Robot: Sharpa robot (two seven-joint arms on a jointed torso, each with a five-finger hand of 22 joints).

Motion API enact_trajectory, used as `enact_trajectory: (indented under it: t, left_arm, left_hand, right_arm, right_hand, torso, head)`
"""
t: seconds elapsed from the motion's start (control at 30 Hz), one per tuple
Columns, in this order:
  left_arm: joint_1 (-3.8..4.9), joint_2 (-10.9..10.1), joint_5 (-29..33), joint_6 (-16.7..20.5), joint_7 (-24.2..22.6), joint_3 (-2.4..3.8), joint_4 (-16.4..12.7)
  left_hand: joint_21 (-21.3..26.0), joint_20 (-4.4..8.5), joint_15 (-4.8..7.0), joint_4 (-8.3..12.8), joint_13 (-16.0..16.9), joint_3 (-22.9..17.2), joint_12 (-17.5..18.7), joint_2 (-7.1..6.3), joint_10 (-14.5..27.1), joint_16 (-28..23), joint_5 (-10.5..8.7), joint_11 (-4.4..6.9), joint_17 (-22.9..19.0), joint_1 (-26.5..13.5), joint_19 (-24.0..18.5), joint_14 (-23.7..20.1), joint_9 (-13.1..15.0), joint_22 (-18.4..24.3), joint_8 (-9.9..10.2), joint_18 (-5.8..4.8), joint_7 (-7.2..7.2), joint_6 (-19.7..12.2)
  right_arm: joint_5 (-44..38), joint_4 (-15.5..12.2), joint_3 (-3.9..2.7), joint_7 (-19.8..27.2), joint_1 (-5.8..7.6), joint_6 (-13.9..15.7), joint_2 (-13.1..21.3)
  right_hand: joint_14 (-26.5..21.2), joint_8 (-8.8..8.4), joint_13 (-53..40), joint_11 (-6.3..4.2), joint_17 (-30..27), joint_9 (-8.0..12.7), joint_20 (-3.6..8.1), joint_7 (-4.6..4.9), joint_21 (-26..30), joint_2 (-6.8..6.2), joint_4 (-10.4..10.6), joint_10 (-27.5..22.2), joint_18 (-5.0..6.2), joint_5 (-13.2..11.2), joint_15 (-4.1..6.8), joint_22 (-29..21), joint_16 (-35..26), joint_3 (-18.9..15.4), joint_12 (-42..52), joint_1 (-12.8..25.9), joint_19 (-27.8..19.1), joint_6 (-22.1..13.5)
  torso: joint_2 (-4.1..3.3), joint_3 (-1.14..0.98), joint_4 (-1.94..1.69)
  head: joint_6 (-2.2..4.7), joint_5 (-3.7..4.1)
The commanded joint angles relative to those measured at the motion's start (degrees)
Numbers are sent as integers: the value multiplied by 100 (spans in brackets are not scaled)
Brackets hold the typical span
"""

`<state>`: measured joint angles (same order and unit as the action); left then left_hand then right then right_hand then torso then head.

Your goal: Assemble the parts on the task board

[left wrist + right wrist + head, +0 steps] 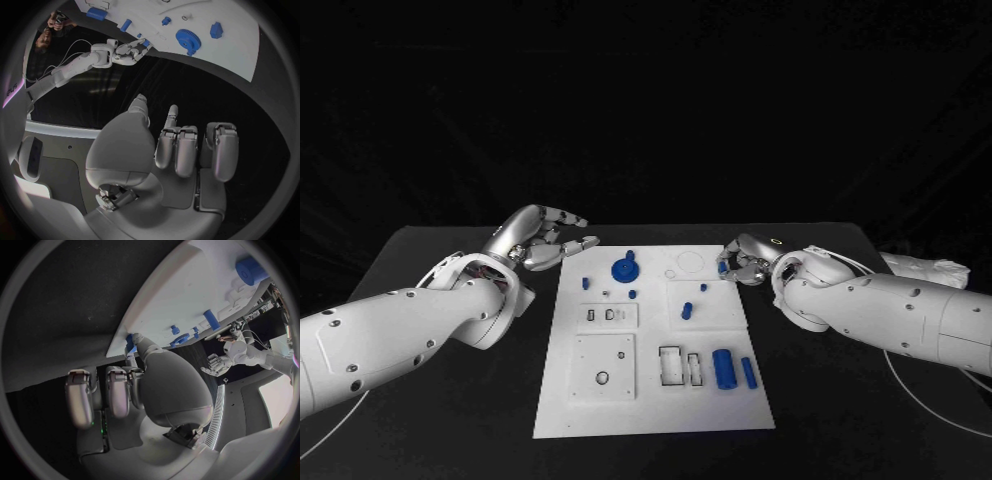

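the right hand (744, 259) sits at the task board (661, 400)'s far right edge, fingertips seemingly pinching a small blue part (130, 343), probably to lift it for fitting. the left hand (542, 240) hovers off the board's far left corner, holding nothing, fingers loosely apart.

board: task board (589, 400) mid-table (430, 250)
left hand (545, 240): off board's far-left corner
right hand (744, 262): at far-right edge
gear (625, 268): on board, far end
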<state>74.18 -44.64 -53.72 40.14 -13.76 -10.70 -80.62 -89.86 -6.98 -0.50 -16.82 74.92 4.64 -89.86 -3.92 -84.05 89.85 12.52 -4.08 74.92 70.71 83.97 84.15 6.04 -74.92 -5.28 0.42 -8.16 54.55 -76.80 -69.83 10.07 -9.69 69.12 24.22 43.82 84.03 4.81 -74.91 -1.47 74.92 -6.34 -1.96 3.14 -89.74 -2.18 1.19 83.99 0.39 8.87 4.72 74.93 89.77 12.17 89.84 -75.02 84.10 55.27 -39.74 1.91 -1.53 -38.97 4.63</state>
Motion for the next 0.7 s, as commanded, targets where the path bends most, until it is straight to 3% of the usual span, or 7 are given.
enact_trajectory:
  t: [0.03,0.47,0.7]
  left_arm:
    - [-1,14,-16,-31,-75,2,-5]
    - [-3,12,-16,-22,-75,1,-12]
    - [-3,14,-16,-22,-77,1,-8]
  left_hand:
    - [-14,-37,-23,-1,1508,-39,-14,51,-595,15,-18,-25,1508,1,603,585,-7,-1508,26,-42,5,30]
    - [-14,-37,-23,-1,1508,-39,-14,51,-595,15,-18,-25,1508,1,603,585,-7,-1508,26,-42,5,30]
    - [-14,-37,-23,-1,1508,-39,-14,51,-595,15,-18,-25,1508,1,603,585,-7,-1508,26,-42,5,30]
  right_arm:
    - [-72,6,1,-27,-5,-37,-6]
    - [-102,-26,1,26,-6,-24,13]
    - [24,-156,-2,207,1,422,58]
  right_hand:
    - [597,46,-1509,64,1508,-7,2,15,-26,93,49,601,-39,-35,-26,1507,23,2,16,3,590,135]
    - [597,175,-1509,70,1508,-39,-27,-38,-26,267,16,601,-39,-40,-51,1507,23,56,16,-119,590,664]
    - [597,172,-1509,77,1508,-35,-29,-40,-26,268,-21,601,-39,-8,-54,1507,23,59,16,-166,590,716]
  torso:
    - [2,0,-4]
    - [-2,1,-6]
    - [9,0,-1]
  head:
    - [4,-2]
    - [6,-25]
    - [2,-33]
